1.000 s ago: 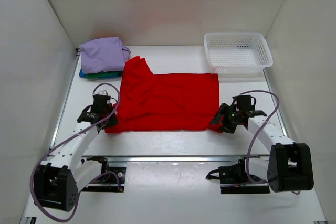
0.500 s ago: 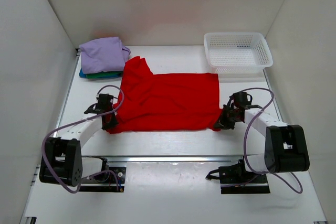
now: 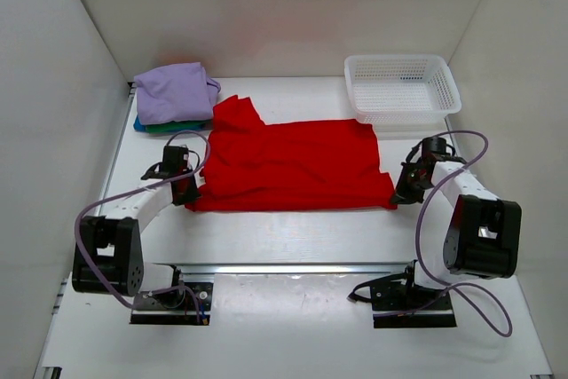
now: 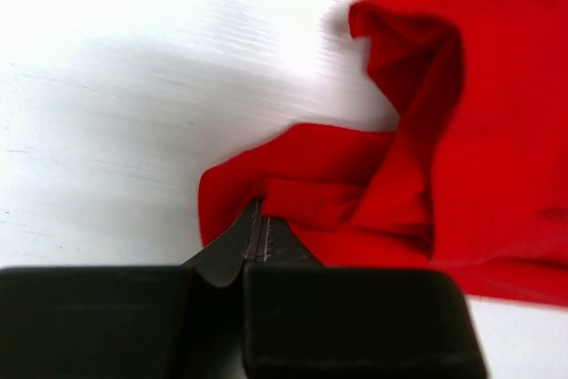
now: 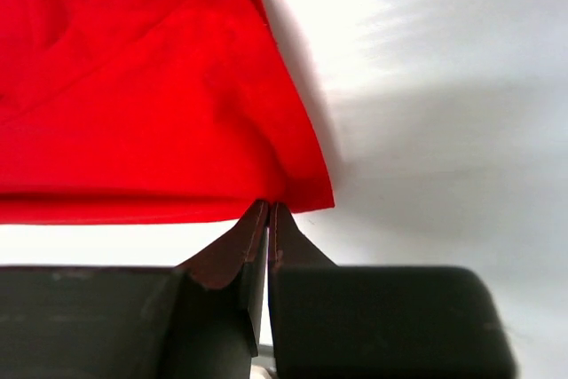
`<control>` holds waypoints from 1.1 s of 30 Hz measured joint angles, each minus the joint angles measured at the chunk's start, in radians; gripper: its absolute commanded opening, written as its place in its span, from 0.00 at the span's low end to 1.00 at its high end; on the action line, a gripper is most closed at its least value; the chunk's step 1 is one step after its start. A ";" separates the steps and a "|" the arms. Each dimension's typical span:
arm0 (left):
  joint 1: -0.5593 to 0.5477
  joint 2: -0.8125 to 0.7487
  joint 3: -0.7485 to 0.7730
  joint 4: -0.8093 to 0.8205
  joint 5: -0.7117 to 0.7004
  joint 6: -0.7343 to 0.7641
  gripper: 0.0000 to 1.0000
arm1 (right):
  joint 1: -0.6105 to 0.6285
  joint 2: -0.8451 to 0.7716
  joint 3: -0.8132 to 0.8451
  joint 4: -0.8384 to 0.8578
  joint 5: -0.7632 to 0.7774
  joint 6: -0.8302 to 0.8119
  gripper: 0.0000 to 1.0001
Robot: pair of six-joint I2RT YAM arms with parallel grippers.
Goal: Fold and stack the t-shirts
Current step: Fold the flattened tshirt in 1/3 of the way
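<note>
Red t-shirt [image 3: 293, 166]: it lies spread across the middle of the table [image 3: 284, 232], long side running left to right. One sleeve is humped up at the far-left end.
Left gripper [image 4: 255, 232]: the jaws are pressed together on the near-left corner. The wrist view shows the cloth rolled over on itself there, so it is pinching a rumple, not a flat edge.
Right gripper [image 5: 268, 224]: the jaws are closed to a sliver on the very tip of the near-right corner, with hardly any cloth between them.
Finished pile: a lavender t-shirt [image 3: 173, 90] sits folded on the teal-blue and green ones [image 3: 164, 126] at the back left. It is just beside the red sleeve; I cannot tell whether they touch.
Basket [image 3: 404, 113]: it stands at the back right, close to the shirt's far-right corner.
Step in hand: to my eye, the near hem is held at both ends, ready to be folded away from the arms.
Doing it well: I would lift both corners together and level, with the hem only lightly taut. The right pinch is thin and could slip if the arms pull apart. Carry the hem over to the far edge, lay it down square, and let go only once it rests on cloth.
Watch for: the bunched left corner may carry a crease into the fold. Dragging the shirt could nudge the pile.
</note>
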 measured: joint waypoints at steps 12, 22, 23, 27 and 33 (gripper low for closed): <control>-0.105 -0.256 0.017 -0.171 0.080 0.040 0.00 | 0.086 -0.084 0.014 -0.209 0.079 -0.076 0.00; -0.110 -0.288 0.135 -0.362 0.089 0.074 0.00 | 0.094 -0.189 0.051 -0.376 0.108 -0.076 0.00; -0.110 -0.304 0.140 -0.377 0.089 0.077 0.00 | 0.097 -0.195 0.051 -0.388 0.108 -0.075 0.00; -0.115 -0.350 0.169 -0.433 0.097 0.089 0.00 | 0.109 -0.208 0.051 -0.425 0.108 -0.074 0.00; -0.127 -0.391 0.210 -0.514 0.113 0.097 0.00 | 0.127 -0.266 0.050 -0.463 0.108 -0.073 0.00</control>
